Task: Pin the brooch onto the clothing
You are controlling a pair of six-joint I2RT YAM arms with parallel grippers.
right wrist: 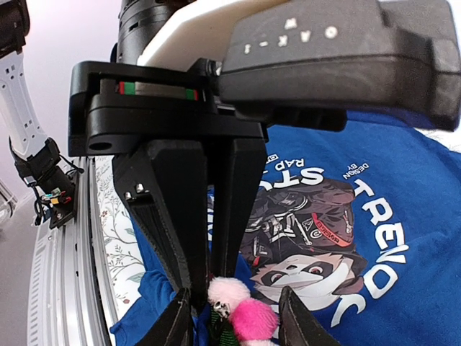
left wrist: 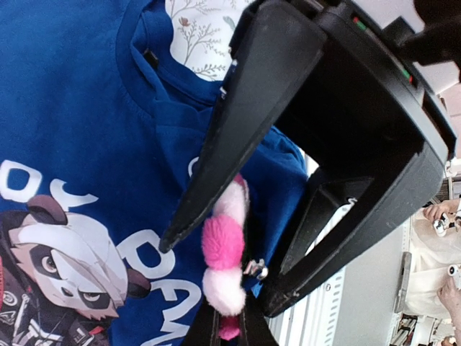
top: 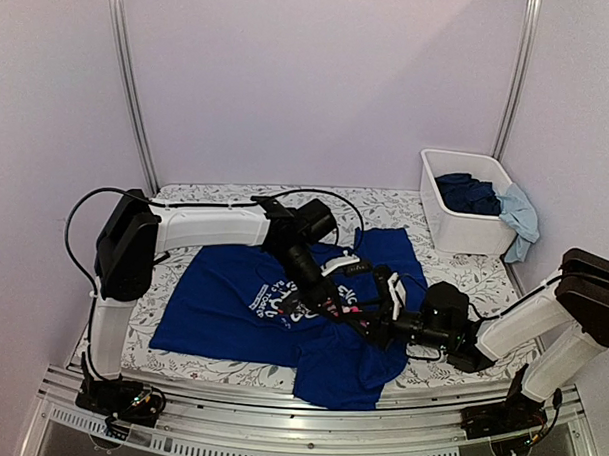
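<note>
A: Surface and room?
B: Table under white cloth printed with grey floral sprigs (top: 226, 195). Pale lilac walls (top: 320, 78). Slim metal post (top: 131, 82) at 11 o'clock, twin post (top: 518, 75) at 1 o'clock. Ribbed aluminium rail (top: 307, 428) at 6 o'clock. White plastic bin (top: 454, 231) at 2 o'clock, holding bunched dark-blue and light-blue clothes (top: 471, 192).

A: Task items?
B: Large royal-blue T-shirt with white lettering and dark panda print (top: 232, 296), spread at centre, sleeve rumpled toward 5 o'clock. Small fluffy pink-and-white flower brooch (left wrist: 222, 241) over the print, where both arms' tips meet.

A: Pincers?
B: Left gripper (right wrist: 209, 277) clamped tight on the brooch. Right gripper (left wrist: 216, 277) parted, one finger either side of the brooch; contact not discernible.

A: View differences?
B: Top view: whole layout, brooch barely a speck. Left wrist: brooch pompoms, small metal clasp (left wrist: 256, 269), shirt neckline (left wrist: 137, 43) at 12 o'clock. Right wrist: left fingers (right wrist: 173, 216) hanging from 12 o'clock, panda face (right wrist: 302, 277) at 5 o'clock.
</note>
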